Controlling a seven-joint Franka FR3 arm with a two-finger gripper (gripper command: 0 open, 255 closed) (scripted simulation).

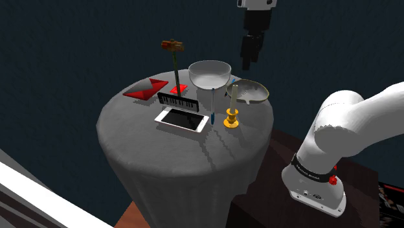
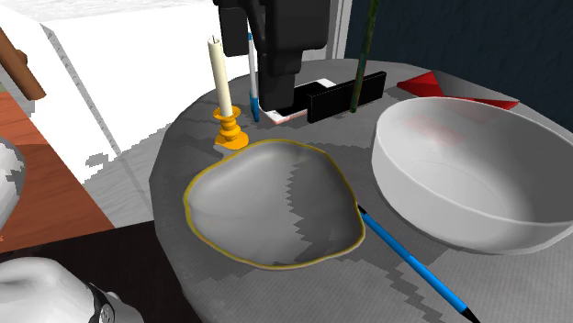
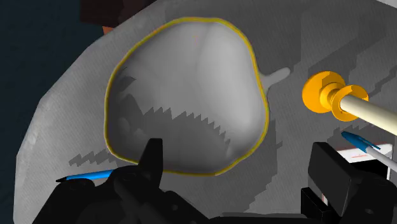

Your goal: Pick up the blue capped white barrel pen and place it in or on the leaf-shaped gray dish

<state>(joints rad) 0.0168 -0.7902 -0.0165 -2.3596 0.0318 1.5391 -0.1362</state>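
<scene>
The black jaws are hanging open and empty over the leaf-shaped grey, yellow-rimmed dish (image 3: 191,76). The blue-capped white-barrelled pen (image 1: 212,107) is standing upright on the round grey table (image 1: 149,146), outside the jaws, just left of the orange candlestick (image 1: 231,118) in the shoulder view.

Robot's glossy white rounded arm (image 1: 353,126): fat tubular segments, black band at the joint w/ small white lettering & red tabs beside it. All-black blocky two-finger gripper (image 1: 249,64), stepped, matte, below a white wrist.

Matt grey dish (image 3: 191,83), smooth white bowl (image 2: 459,216)
</scene>
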